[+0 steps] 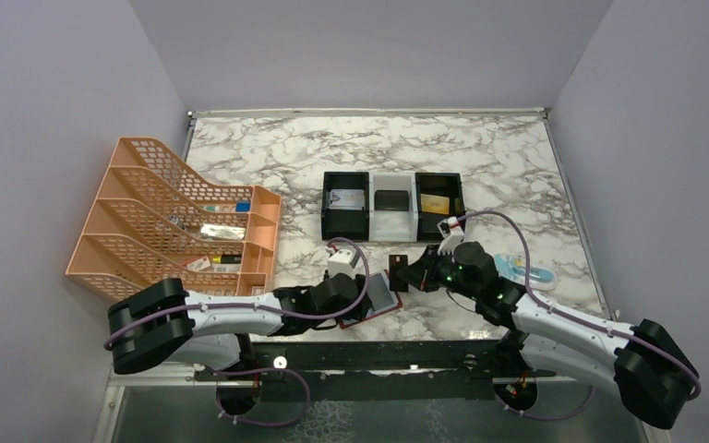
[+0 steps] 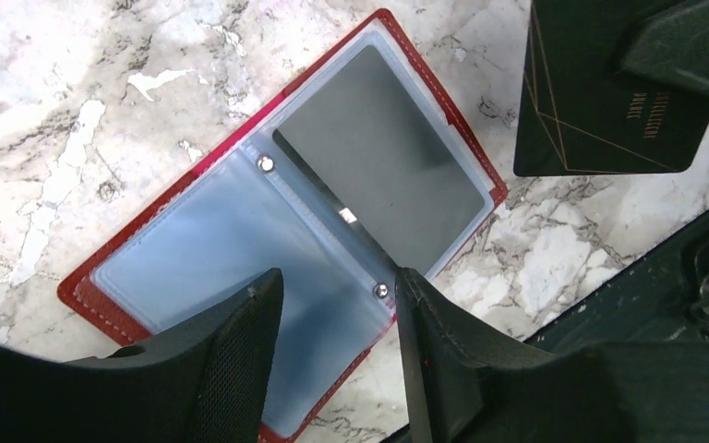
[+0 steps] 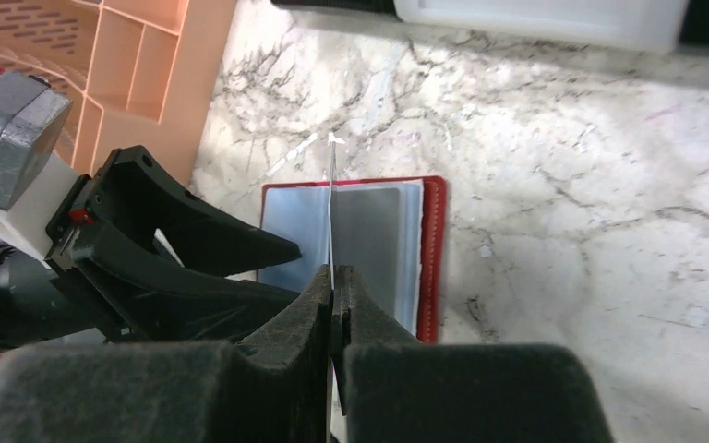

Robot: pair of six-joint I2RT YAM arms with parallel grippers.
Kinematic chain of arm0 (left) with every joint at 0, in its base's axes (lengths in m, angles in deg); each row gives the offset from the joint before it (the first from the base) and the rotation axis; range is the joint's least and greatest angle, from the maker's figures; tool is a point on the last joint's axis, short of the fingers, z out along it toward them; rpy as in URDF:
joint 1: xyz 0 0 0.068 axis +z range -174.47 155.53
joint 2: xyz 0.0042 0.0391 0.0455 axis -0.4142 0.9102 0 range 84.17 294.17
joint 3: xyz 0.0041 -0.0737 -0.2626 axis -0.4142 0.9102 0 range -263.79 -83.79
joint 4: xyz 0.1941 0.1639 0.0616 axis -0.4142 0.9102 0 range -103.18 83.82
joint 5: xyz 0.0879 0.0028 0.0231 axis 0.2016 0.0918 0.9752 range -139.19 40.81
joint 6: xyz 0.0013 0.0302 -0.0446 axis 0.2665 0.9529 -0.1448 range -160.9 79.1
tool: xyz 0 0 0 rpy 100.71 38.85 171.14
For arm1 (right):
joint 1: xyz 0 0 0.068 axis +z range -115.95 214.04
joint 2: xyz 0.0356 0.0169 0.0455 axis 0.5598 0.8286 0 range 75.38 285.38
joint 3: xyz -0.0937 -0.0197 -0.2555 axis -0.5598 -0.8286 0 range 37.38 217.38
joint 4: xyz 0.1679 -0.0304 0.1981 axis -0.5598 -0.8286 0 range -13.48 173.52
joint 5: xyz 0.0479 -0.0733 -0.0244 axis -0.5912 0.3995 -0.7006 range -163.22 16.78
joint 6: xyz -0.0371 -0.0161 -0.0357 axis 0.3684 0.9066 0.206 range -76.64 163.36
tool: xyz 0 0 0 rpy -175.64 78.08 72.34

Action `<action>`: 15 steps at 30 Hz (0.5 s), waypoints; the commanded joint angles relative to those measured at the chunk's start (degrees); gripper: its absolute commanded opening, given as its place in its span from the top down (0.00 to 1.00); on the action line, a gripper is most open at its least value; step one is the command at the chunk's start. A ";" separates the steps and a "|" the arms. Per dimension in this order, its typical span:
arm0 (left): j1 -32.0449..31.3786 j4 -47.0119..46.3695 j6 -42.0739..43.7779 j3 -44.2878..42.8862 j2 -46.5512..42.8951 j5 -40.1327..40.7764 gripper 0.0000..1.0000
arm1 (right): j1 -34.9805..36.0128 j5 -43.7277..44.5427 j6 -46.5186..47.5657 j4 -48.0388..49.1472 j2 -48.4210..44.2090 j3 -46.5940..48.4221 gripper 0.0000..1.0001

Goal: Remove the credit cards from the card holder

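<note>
Top external view: the card holder (image 1: 386, 295) lies open and flat near the middle of the tabletop's (image 1: 480, 148) near edge, with both arms reaching in over it.
Left tool (image 2: 338, 277): about half open, with nothing between its fingers. It hangs right over the holder, one finger above the empty pale blue panel and the other just past the spine with its snap studs.
Holder contents: a grey card (image 2: 383, 166) sits in the clear sleeve of the panel on the far side of the spine from the empty one.
Right tool (image 3: 334, 273): pinched shut on a black card (image 2: 600, 101) with thin gold lines, held roughly flat. In the left wrist view the card is just beside the holder's right side, with a gap between them.
Tray (image 1: 345, 231): black and white, three compartments, beyond the holder toward the tabletop's middle. It holds a silvery card (image 1: 348, 198), a dark card (image 1: 390, 200) and a gold card (image 1: 435, 204), one per compartment.
File rack (image 1: 175, 212): orange, at the left edge.
Packet (image 1: 528, 272): clear light blue, near the right edge beside the right arm.
</note>
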 commanded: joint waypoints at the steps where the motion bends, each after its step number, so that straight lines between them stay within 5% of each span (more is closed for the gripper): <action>1: 0.22 5.81 -2.05 -2.88 3.42 3.90 0.50 | 0.32 7.30 7.91 -1.06 -3.98 -0.31 0.99; 8: 0.26 9.24 -0.97 -0.93 0.12 3.71 0.48 | 0.32 12.85 21.69 1.49 -13.02 -0.37 0.99; 15: 0.69 15.31 4.56 -6.86 -4.56 4.23 0.26 | 0.35 12.52 41.57 4.77 -13.33 1.98 0.99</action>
